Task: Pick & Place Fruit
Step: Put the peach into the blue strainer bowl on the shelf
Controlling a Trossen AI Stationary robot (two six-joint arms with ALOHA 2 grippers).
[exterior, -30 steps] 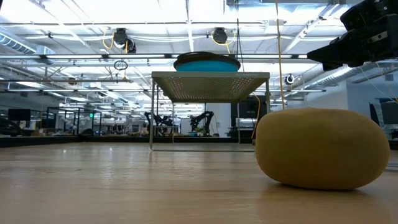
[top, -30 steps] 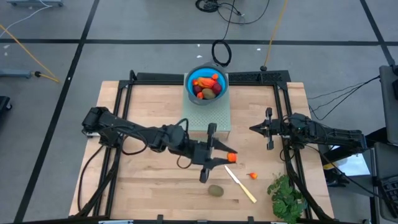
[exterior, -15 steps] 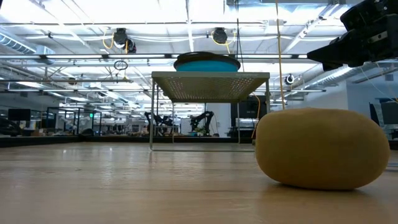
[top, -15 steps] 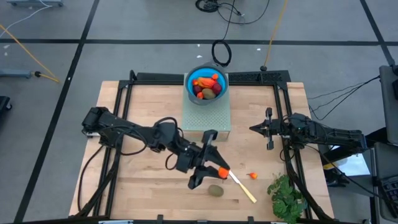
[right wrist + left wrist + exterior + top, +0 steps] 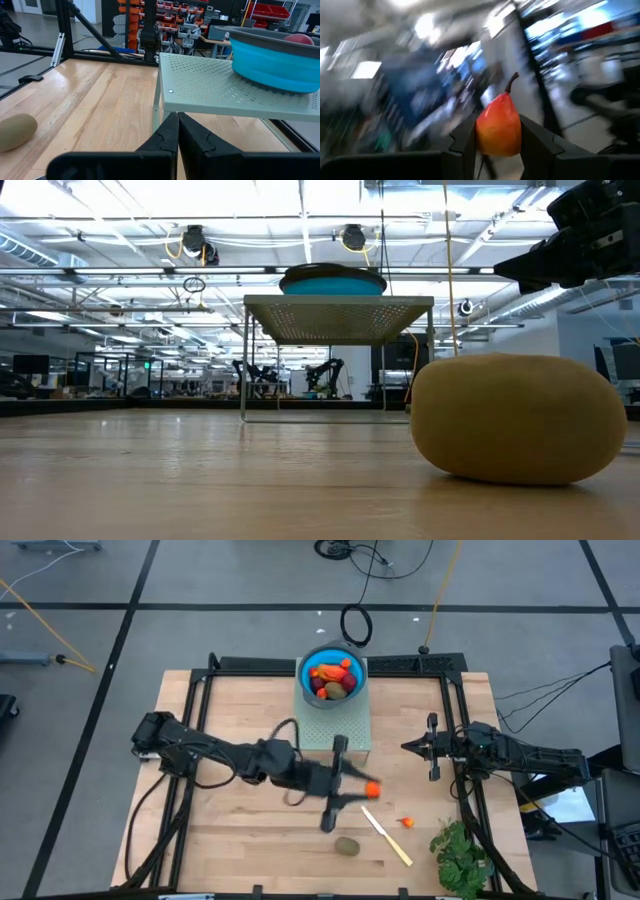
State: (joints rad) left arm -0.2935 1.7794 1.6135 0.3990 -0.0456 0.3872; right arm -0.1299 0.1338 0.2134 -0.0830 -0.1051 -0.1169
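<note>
**Pear in the left fingers, bowl lying ahead on the rack**

We are holding a red-orange toy pear (image 5: 499, 127) in the left gripper (image 5: 352, 790), fingers clamped on its sides, stem pointing away from the wrist, above the wooden surface (image 5: 230, 730). The blue bowl (image 5: 333, 677) of fruit is sitting on the perforated rack (image 5: 335, 735), just beyond the pear. The right gripper (image 5: 428, 747), fingers pressed shut and empty, is waiting at the right side. A kiwi (image 5: 346, 846) is lying nearer the front edge.

2 black jointed arms (image 5: 215, 755) w/ looped black cables
</note>
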